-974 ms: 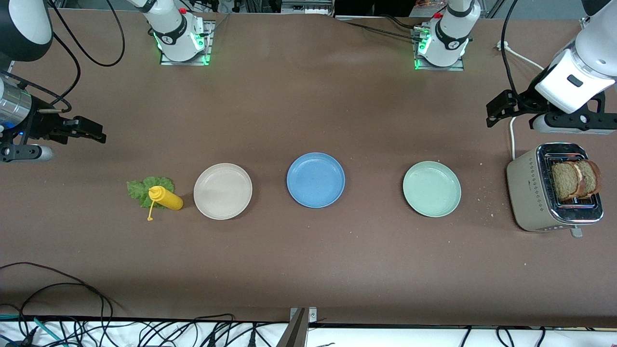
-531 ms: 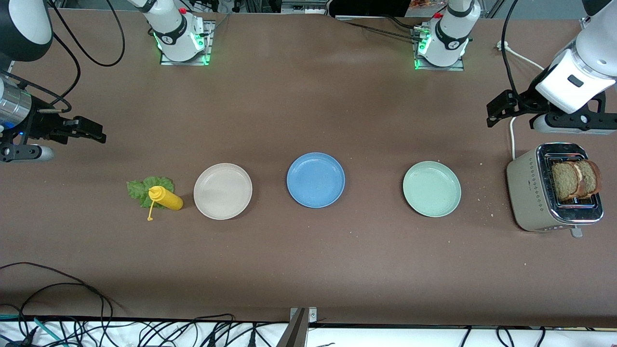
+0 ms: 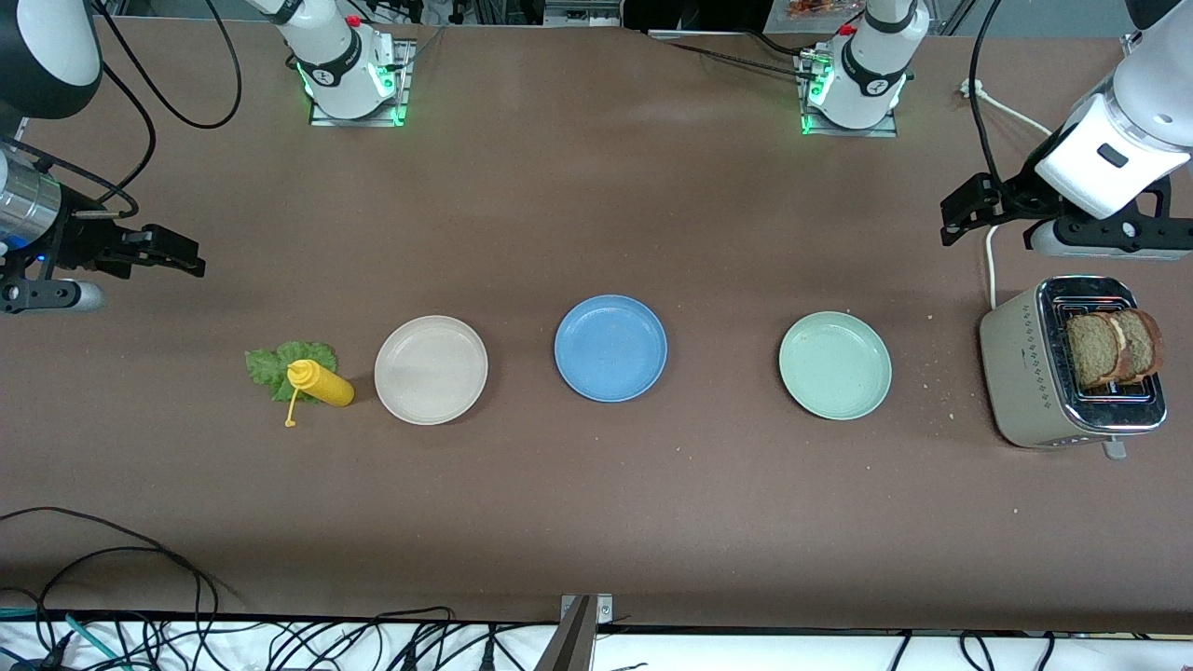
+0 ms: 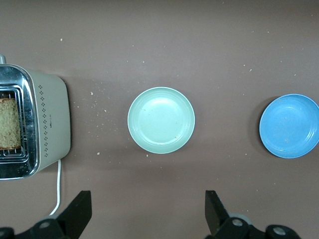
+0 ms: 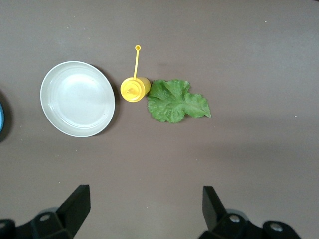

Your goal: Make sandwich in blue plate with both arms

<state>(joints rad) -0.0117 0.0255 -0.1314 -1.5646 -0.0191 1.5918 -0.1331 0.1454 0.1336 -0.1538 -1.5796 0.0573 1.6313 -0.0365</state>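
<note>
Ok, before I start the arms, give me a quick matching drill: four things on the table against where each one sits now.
Things:
1. bread slices
2. lettuce leaf
3. blue plate
4. yellow bottle

Places:
A. between the cream plate and the green plate
B. in the toaster
C. flat on the table, at the right arm's end
D. between the lettuce leaf and the cream plate

Pairs: 1-B, 2-C, 3-A, 4-D

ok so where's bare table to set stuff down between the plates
Bare gaps flank the blue plate, the wider one toward the pale green plate. Crowded at the cream plate, where the mustard bottle stands against the lettuce leaf.
</note>
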